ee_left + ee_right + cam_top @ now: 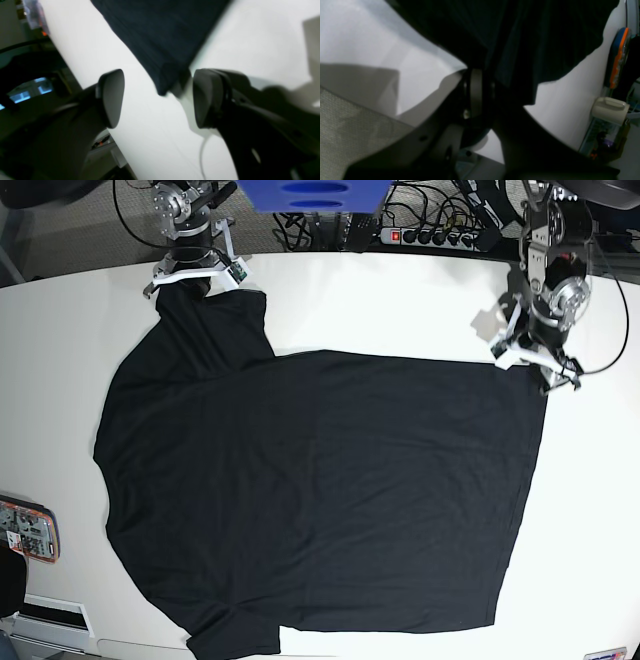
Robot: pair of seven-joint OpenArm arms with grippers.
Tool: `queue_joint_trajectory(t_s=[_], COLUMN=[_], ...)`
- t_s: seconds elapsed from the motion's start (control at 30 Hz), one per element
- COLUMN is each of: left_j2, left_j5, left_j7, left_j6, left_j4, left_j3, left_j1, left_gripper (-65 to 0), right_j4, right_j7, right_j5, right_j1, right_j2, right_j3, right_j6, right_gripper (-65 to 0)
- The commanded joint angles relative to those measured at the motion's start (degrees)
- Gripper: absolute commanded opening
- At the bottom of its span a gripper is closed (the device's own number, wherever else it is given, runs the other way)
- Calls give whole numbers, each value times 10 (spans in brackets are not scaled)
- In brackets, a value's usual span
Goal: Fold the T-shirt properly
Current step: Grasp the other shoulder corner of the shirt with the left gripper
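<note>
The black T-shirt lies spread flat on the white table, its hem edge toward the base view's right and one sleeve at the far left. My left gripper is at the shirt's far right corner. In the left wrist view this gripper is open, and the corner of the T-shirt lies between its fingers without being pinched. My right gripper is at the far left sleeve. In the right wrist view it is closed, with the black cloth caught between its jaws.
An orange and blue object lies at the table's left edge; it also shows in the right wrist view. A blue item and a power strip with cables sit behind the table's far edge.
</note>
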Motion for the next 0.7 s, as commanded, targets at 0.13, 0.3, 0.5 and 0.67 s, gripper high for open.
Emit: queue_joint_trajectory(t_s=[0.13, 0.3, 0.5, 0.67], left_j2=[-27, -27, -27, -42], left_j5=[1, 1, 1, 1], left_j7=[1, 1, 1, 1], left_j6=[-1, -1, -1, -1], left_j4=[-35, -41, -68, -140], left_j3=[14, 32, 44, 74], left_j1=[-3, -3, -8, -44], left_gripper=[-240, -245, -247, -383], right_j4=[-7, -7, -7, -7], right_j7=[-33, -33, -33, -33], right_j5=[32, 32, 32, 32], right_j1=[-17, -17, -17, -17], right_j2=[1, 1, 1, 1], right_j3=[-1, -1, -1, -1], right_j6=[39, 39, 39, 39], right_gripper=[-650, -650, -650, -650])
